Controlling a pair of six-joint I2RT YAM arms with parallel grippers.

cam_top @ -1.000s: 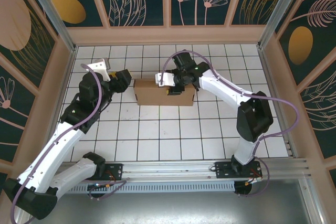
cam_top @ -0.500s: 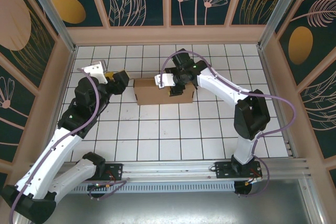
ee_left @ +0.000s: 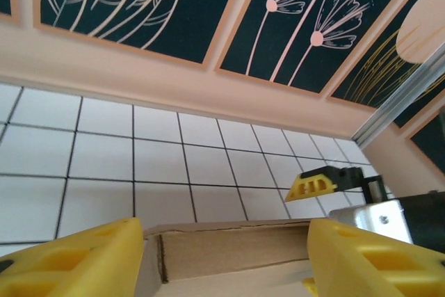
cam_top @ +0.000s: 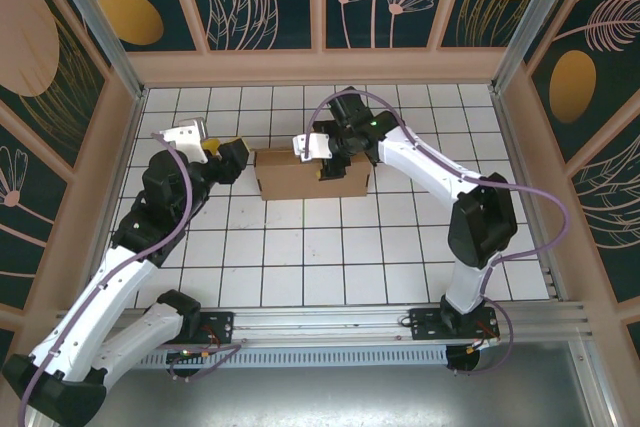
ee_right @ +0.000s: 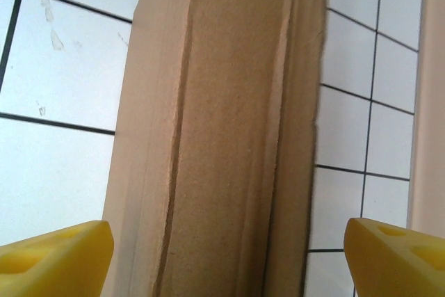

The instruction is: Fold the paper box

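The paper box [cam_top: 300, 179] is brown cardboard, open at the top and standing upright mid-table. My left gripper [cam_top: 246, 161] sits at the box's left end. In the left wrist view its yellow fingers [ee_left: 76, 259] stand apart, with the box's end [ee_left: 229, 245] framed between them; I cannot tell if they touch it. My right gripper [cam_top: 330, 160] hovers over the right half of the box. Its jaws are open, and the right wrist view shows the box [ee_right: 222, 137] running between the yellow fingertips [ee_right: 55, 255] with white tile showing beside it.
The white tiled table [cam_top: 300, 257] is enclosed by peach walls [cam_top: 320, 65] at the back and on both sides. Floor tiles lie bare in front of the box. One right fingertip [ee_left: 316, 186] shows past the box in the left wrist view.
My right gripper has opened wider and drawn back a little over the box. The left gripper has barely moved. The box stays in place.
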